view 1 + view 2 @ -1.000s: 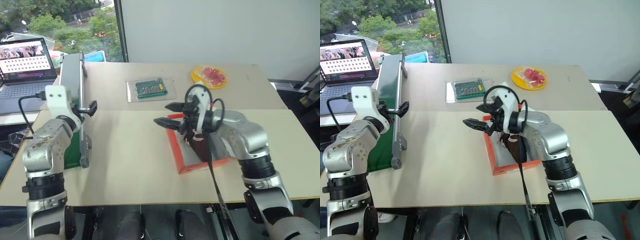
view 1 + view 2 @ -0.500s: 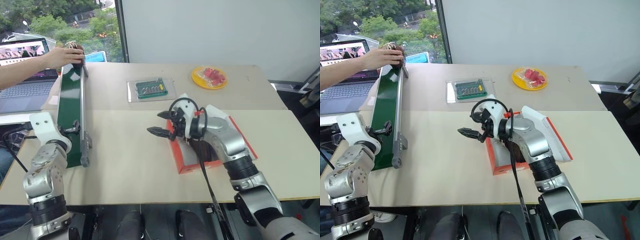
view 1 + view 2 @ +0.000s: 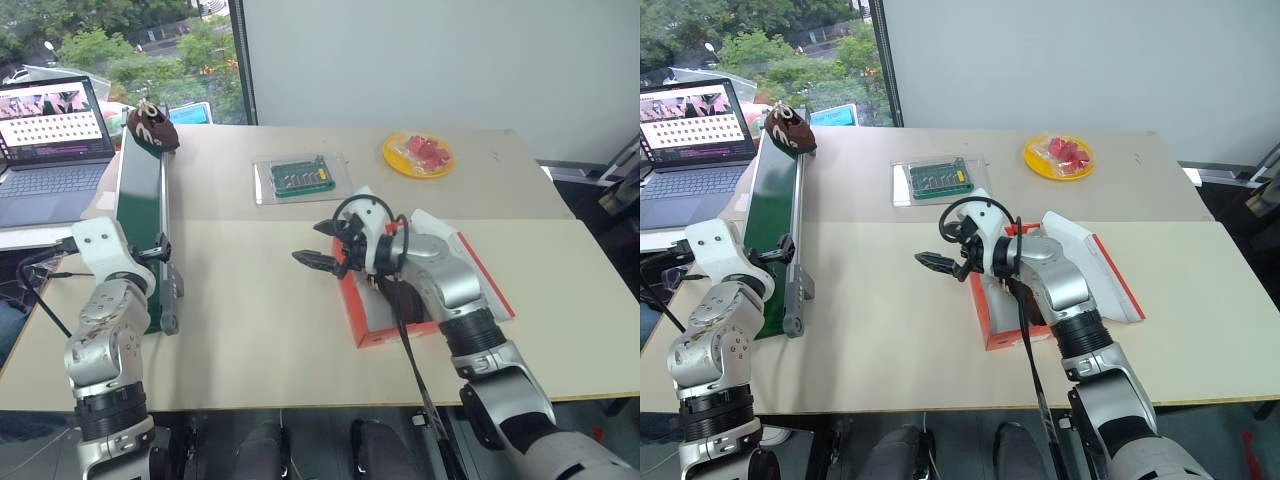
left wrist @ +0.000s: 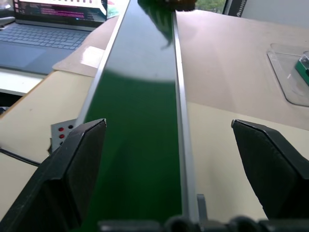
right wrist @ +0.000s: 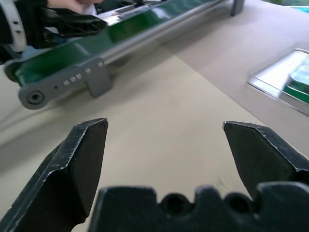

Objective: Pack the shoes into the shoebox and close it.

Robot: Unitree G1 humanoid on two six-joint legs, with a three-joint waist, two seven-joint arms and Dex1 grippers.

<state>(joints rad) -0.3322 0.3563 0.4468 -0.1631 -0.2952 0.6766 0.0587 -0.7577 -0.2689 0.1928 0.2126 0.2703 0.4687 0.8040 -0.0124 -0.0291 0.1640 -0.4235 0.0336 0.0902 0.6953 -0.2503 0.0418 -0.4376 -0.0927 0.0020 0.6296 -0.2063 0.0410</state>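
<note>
Pale beige worktop (image 3: 260, 300) runs across a corner beside a window, with a laptop (image 3: 50, 140) off its left edge. Largest thing on it is a green conveyor belt (image 3: 140, 215) along the left side. Next is the shoebox (image 3: 372, 333), red-orange and open, lying right of the middle with its lid (image 3: 470, 270) hinged out to the right; something dark sits inside, likely one shoe, though the right arm hides most of it. A clear tray with a green board (image 3: 300, 178) and a yellow plate (image 3: 418, 152) lie further back. One dark brown shoe (image 3: 151, 129) with white markings rests at the far end of the belt.

Both sets of fingers are spread wide and hold nothing. The left gripper (image 4: 176, 159) points along the belt from its near end, well short of the shoe. The right gripper (image 3: 325, 250) hovers just left of the box, over bare worktop.

Packing looks half done. The step in hand is fetching the shoe on the belt. Next, the left gripper must meet the shoe, close on it and carry it to the box, before the lid is folded over.
</note>
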